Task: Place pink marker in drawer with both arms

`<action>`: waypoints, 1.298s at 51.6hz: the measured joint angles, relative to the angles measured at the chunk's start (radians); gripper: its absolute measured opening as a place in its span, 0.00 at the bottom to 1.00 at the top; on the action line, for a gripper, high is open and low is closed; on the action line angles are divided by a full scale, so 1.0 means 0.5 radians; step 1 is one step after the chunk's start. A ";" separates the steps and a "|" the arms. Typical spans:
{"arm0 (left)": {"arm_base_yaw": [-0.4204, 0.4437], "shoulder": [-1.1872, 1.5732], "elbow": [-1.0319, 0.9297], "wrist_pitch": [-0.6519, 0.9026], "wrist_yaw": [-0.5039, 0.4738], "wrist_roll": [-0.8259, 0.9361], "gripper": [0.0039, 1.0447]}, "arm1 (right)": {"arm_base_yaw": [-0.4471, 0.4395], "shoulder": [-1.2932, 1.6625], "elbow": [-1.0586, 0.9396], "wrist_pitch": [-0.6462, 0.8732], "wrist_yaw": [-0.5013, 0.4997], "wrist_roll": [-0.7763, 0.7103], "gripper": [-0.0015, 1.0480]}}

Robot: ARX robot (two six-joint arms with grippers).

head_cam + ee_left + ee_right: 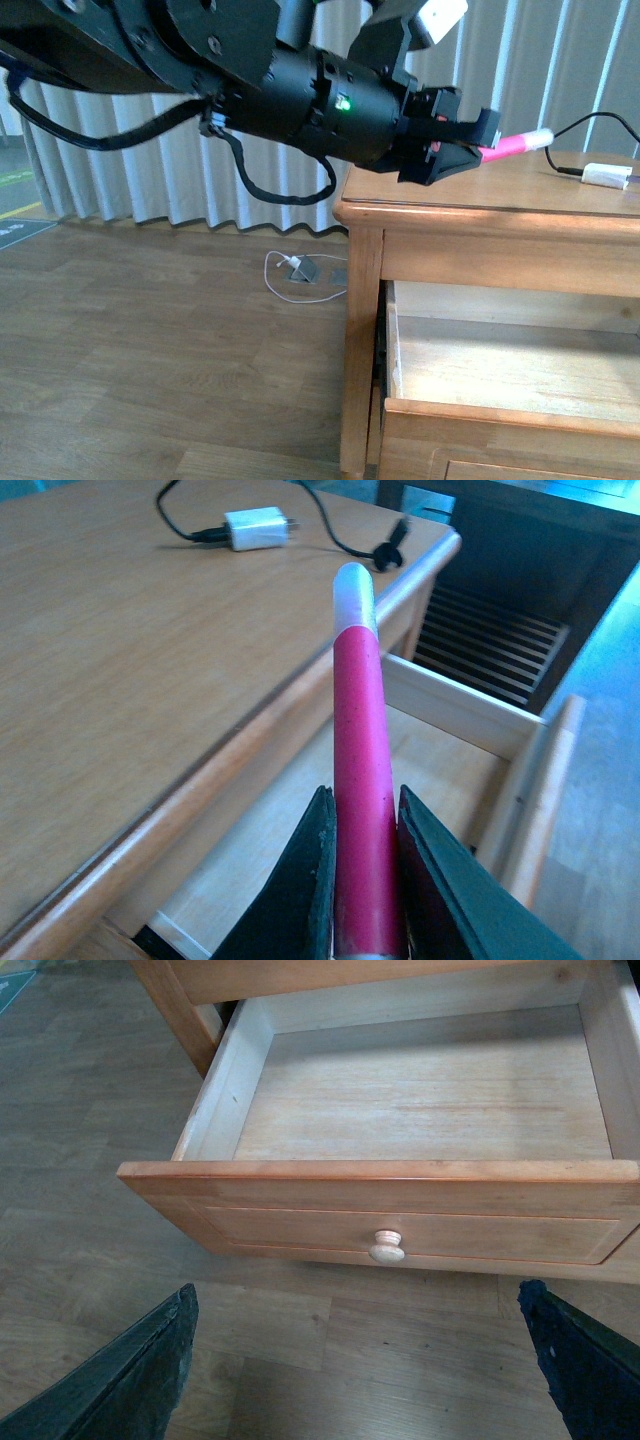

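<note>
Patience: black left gripper clamps bright pink white-capped marker above the honey wooden drawer (pulled open); lower inside before releasing. Black right gripper gapes before it.

A small white charger block lies on the honey-coloured wooden desk, a thin black cable plugged into it. Pale pleated curtains hang behind; a white cord loops on the plank floor.
</note>
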 joint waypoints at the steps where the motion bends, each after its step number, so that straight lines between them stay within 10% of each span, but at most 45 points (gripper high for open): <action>1: 0.000 -0.015 -0.020 -0.010 0.026 0.016 0.14 | 0.000 0.000 0.000 0.000 0.000 0.000 0.92; 39: -0.179 0.358 -0.126 0.088 -0.288 0.076 0.14 | 0.000 0.000 0.000 0.000 0.000 0.000 0.92; 67: -0.053 -0.007 -0.505 0.408 -1.328 -0.022 0.95 | 0.000 0.000 0.000 0.000 0.000 0.000 0.92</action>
